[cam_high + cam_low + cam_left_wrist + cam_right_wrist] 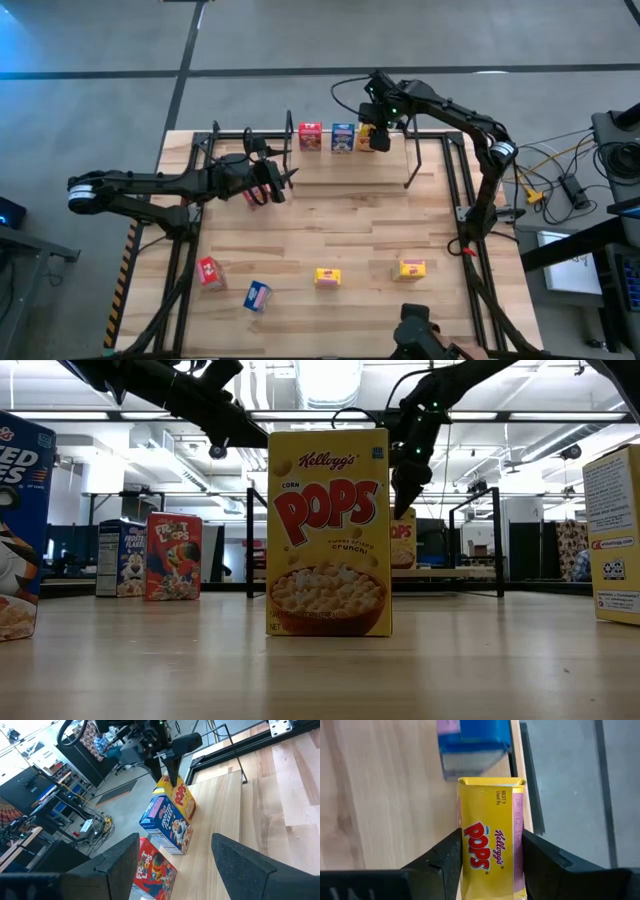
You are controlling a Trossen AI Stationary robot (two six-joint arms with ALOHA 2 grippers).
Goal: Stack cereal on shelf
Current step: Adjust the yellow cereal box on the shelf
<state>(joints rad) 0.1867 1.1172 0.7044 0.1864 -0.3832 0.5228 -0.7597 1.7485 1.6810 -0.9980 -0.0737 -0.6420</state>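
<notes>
The shelf [345,168] stands at the table's far side. Three cereal boxes stand upright in a row on its board: red [310,136], blue [343,138] and yellow [364,135]. My right gripper [379,137] comes down on the yellow box [490,845] and is shut on it. My left gripper [272,184] hovers open left of the shelf's middle with nothing between its fingers [120,860]. It faces the row of boxes [167,822]. My right gripper pinches the yellow box between its two fingers [447,857], one on each wide face just below the top panel [485,800]. The fingers slant down from above and lie across the narrow top. The box stands upright with its bottom on the shelf board [215,795].
Several loose boxes lie near the table's front: red [209,271], blue [257,296], yellow [327,278] and yellow [411,268]. The shelf's black end posts [412,160] rise beside the row. Bare tabletop [350,225] lies between shelf and loose boxes.
</notes>
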